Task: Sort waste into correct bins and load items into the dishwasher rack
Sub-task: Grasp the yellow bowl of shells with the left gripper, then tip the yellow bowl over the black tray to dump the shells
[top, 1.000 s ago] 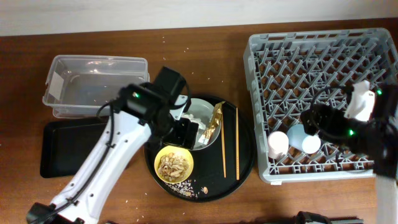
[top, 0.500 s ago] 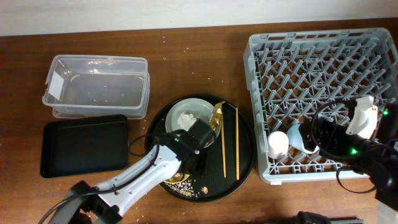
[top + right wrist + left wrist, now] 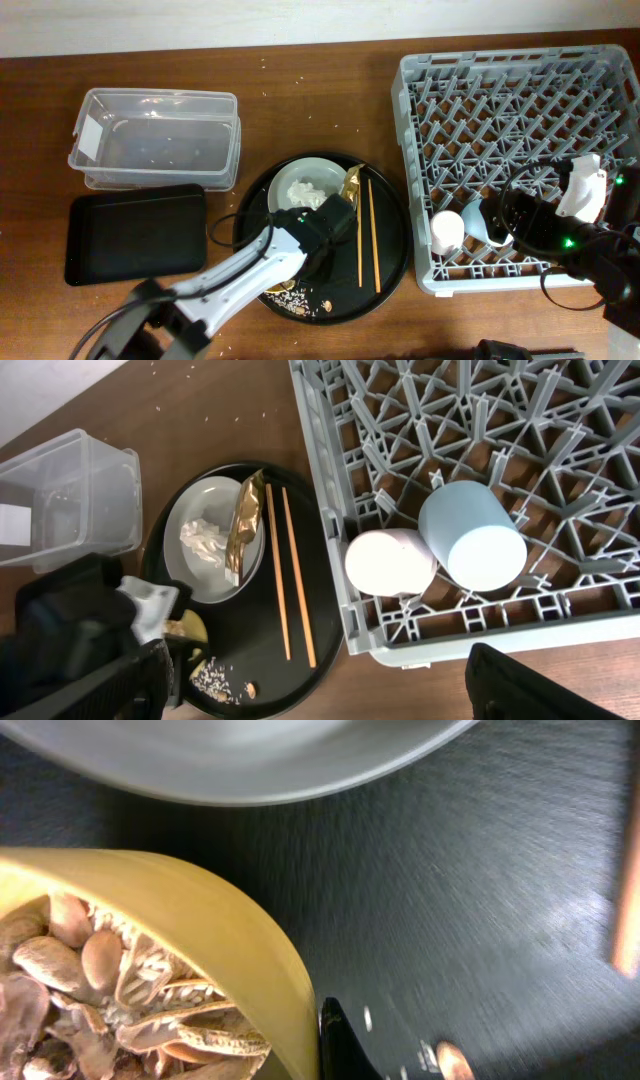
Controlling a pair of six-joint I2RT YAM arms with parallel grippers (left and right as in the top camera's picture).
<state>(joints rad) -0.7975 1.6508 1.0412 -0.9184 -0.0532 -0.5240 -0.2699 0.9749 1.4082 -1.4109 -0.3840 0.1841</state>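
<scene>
My left gripper [image 3: 322,226] is low over the round black tray and shut on the rim of the yellow bowl [image 3: 200,910]. One black finger [image 3: 338,1045] presses the bowl's outer wall. Tan food scraps with rice [image 3: 90,980] fill the bowl, which the arm mostly hides from overhead. Crumpled tissue [image 3: 302,190] and a gold wrapper [image 3: 350,184] lie on the grey-green plate [image 3: 290,170]. Two chopsticks [image 3: 366,235] lie to its right. My right gripper [image 3: 522,216] hangs open over the dishwasher rack [image 3: 520,90], near the pink cup [image 3: 447,232] and blue cup [image 3: 480,220].
The clear tub [image 3: 155,135] stands at the back left, with the flat black tray [image 3: 135,235] in front of it. Loose rice and a scrap [image 3: 300,293] lie on the round black tray [image 3: 395,255]. Brown table shows between tray and rack.
My left arm has dropped low onto the round tray and its gripper has closed on the yellow bowl's rim. One chopstick has shifted slightly. The right arm has barely moved.
</scene>
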